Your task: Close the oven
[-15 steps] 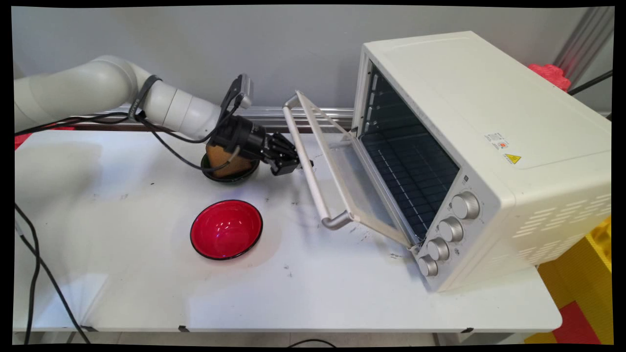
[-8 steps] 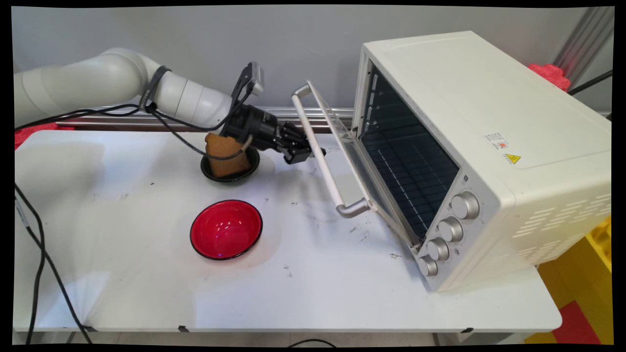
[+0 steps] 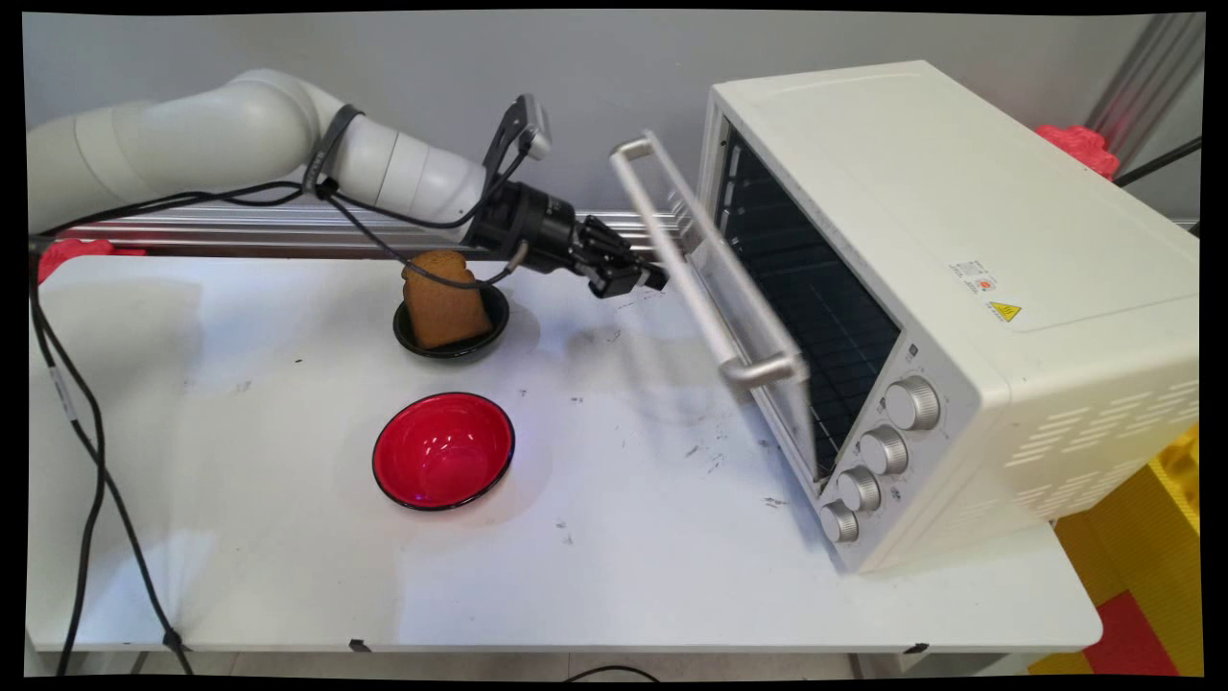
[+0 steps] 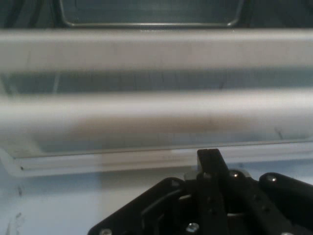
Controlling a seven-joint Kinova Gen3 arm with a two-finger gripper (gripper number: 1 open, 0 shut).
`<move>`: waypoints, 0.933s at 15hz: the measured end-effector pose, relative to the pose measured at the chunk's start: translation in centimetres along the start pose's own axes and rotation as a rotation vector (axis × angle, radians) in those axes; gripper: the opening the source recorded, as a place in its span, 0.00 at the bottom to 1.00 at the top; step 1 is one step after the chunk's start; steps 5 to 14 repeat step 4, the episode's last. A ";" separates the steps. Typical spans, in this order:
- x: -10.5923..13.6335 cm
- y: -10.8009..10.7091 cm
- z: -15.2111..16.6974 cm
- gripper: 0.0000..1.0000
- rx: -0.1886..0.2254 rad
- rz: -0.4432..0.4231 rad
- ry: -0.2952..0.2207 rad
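Note:
A cream toaster oven (image 3: 959, 288) stands at the right of the table, its glass door (image 3: 767, 336) raised most of the way and only partly ajar. My gripper (image 3: 654, 279) is shut, with its tip against the underside of the door just below the metal handle (image 3: 705, 259). Up close in the hand view, the fingers (image 4: 209, 156) are pressed together beneath the blurred handle bar (image 4: 146, 115), and nothing is held. Behind the hand, a brown bread slice (image 3: 441, 297) stands upright in a small black bowl (image 3: 451, 345).
An empty red bowl (image 3: 443, 449) lies on the table (image 3: 624, 576) in front of the black bowl. Black cables (image 3: 86, 432) hang from the arm at the left. The oven's knobs (image 3: 878, 451) face the near right.
My gripper has moved right and upward, pushing the oven door from partly raised to further up, still ajar. The bread slice behind the hand has been uncovered.

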 end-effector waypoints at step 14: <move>1.6 -0.1 0.7 0.00 0.001 -0.005 0.003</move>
